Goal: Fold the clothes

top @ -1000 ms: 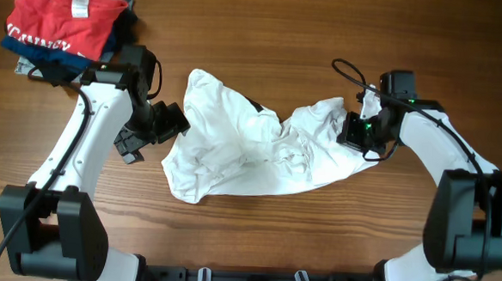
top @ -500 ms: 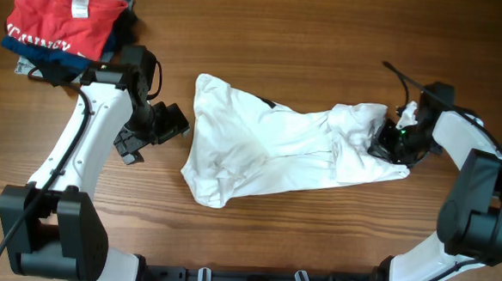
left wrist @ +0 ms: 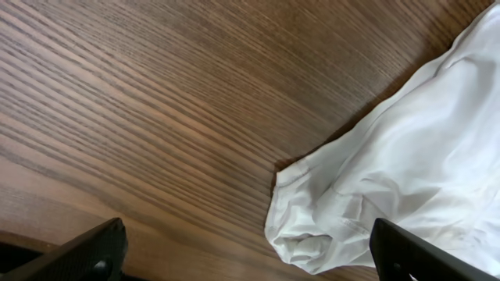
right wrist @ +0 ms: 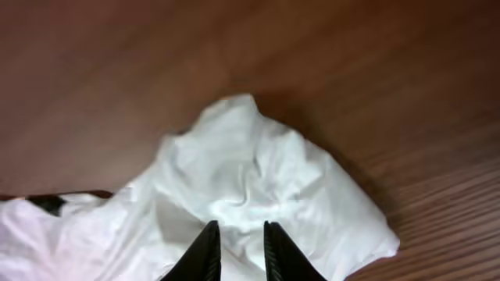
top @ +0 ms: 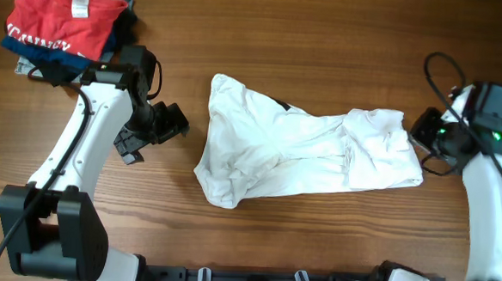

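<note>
White shirt (top: 302, 156) lies crumpled and stretched across the table (top: 325, 41), centre to right. Left gripper (top: 167, 123) is near its left edge, not touching, fingers spread wide. Right gripper (right wrist: 241, 234) is at the shirt's right end, 2 fingers narrow; they pinch no cloth.

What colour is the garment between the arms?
The garment is white, clearest in the overhead view.

I see the shirt (top: 311, 152) as plain white, one black mark by its top edge. Counter (top: 325, 41) brown, wood-grain streaks. Red tee (top: 64, 14), white lettering, atop navy garment (top: 33, 56).
</note>
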